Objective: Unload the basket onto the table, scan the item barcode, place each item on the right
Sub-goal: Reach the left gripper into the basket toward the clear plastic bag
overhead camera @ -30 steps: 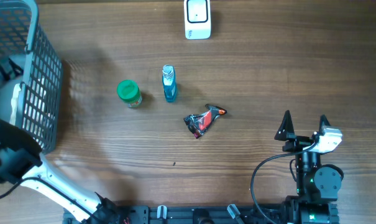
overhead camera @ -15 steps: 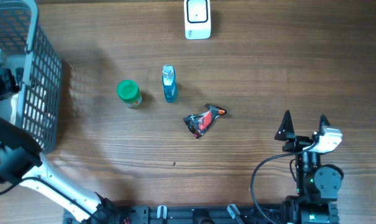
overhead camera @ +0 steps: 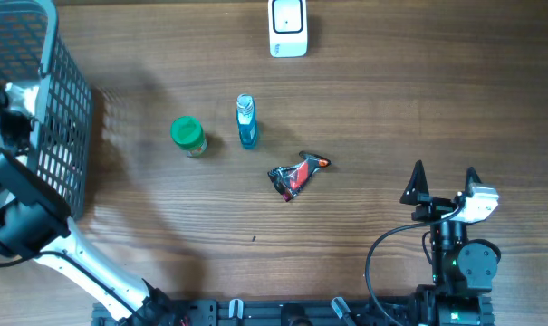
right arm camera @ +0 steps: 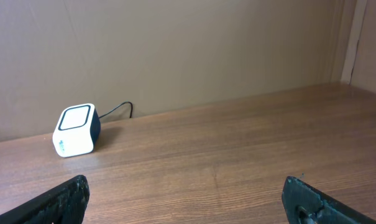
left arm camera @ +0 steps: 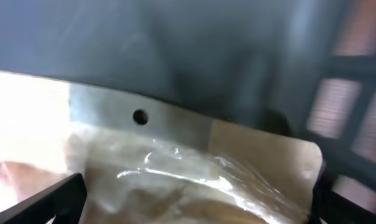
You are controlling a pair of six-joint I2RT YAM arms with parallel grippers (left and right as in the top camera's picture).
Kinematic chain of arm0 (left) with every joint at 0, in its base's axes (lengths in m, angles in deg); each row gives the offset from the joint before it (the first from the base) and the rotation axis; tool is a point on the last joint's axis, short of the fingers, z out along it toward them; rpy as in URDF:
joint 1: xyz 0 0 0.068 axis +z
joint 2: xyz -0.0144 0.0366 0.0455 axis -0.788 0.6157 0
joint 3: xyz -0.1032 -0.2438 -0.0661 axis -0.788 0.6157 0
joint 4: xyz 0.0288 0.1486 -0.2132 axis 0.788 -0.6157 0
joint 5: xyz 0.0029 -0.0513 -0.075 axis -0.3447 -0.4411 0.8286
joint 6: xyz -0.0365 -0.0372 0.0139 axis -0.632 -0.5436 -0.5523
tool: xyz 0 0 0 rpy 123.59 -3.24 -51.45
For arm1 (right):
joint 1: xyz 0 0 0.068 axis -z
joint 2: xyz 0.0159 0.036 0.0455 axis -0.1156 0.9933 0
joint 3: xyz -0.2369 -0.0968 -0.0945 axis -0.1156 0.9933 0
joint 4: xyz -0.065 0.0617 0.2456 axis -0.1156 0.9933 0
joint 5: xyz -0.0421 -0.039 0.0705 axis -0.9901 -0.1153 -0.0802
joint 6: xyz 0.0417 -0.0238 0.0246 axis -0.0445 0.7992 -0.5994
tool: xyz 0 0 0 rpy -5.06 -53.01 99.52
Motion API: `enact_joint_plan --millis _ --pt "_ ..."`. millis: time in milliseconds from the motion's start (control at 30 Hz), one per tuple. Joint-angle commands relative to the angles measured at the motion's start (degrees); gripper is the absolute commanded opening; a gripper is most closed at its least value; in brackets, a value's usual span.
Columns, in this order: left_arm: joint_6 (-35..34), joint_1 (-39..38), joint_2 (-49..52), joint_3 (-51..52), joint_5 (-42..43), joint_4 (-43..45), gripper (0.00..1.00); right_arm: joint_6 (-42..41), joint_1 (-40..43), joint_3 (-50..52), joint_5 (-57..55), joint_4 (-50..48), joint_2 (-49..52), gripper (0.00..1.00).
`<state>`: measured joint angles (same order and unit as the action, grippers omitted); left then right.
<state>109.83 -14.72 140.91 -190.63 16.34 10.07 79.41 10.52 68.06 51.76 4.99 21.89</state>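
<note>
My left arm (overhead camera: 20, 208) reaches into the grey basket (overhead camera: 65, 118) at the table's left edge. In the left wrist view my left gripper (left arm camera: 194, 196) is open, one dark finger (left arm camera: 54, 199) at each lower corner. Close below it lies a tan pouch (left arm camera: 237, 155) with a clear shiny window and a hang hole, filling the span between the fingers. The white scanner (overhead camera: 288, 27) stands at the table's far edge, also visible as the scanner (right arm camera: 76, 129) in the right wrist view. My right gripper (overhead camera: 444, 186) is open over bare wood at the front right.
A green-capped jar (overhead camera: 187, 136), a blue bottle (overhead camera: 246, 120) and a red-and-black packet (overhead camera: 296, 174) lie mid-table between basket and right arm. The basket's dark mesh wall (left arm camera: 349, 124) rises close around the left wrist.
The left wrist has shifted inside the basket, toward its right-hand wall. The right arm and the table items have not moved.
</note>
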Motion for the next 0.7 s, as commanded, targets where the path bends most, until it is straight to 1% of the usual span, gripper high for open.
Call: enact_joint_plan --millis 0,33,133,233,300,367,500,600,667 --pt "-6.21 -0.15 0.48 0.96 -15.87 0.44 1.00 1.11 -0.17 0.07 0.76 -0.20 -0.11 1.00" --pt "-7.91 -0.15 0.48 0.96 -19.23 0.63 1.00 1.11 -0.17 0.04 0.79 -0.20 -0.11 1.00" --pt "-9.88 -0.15 0.48 0.94 -23.65 1.09 1.00 1.11 -0.17 0.07 0.76 -0.20 -0.11 1.00" --pt "-14.67 -0.17 0.48 0.94 -31.26 2.16 1.00 1.11 -0.17 0.07 0.76 -0.20 -0.11 1.00" --pt "-16.44 -0.15 0.48 0.94 -33.42 2.03 1.00 1.11 -0.17 0.07 0.76 -0.20 -0.11 1.00" --pt "-20.33 -0.17 0.48 0.94 -37.09 1.88 1.00 1.11 -0.17 0.07 0.79 -0.20 -0.11 1.00" --pt "-26.95 -0.15 0.48 0.94 -38.12 -0.24 1.00 1.14 -0.17 0.07 0.76 -0.20 -0.11 1.00" --pt "-34.97 -0.15 0.48 0.96 -38.14 -2.58 1.00 1.11 -0.17 0.07 0.76 -0.20 -0.11 1.00" --pt "-38.80 -0.15 0.48 0.96 -38.34 -3.87 1.00 1.14 -0.17 0.07 0.76 -0.20 -0.11 1.00"
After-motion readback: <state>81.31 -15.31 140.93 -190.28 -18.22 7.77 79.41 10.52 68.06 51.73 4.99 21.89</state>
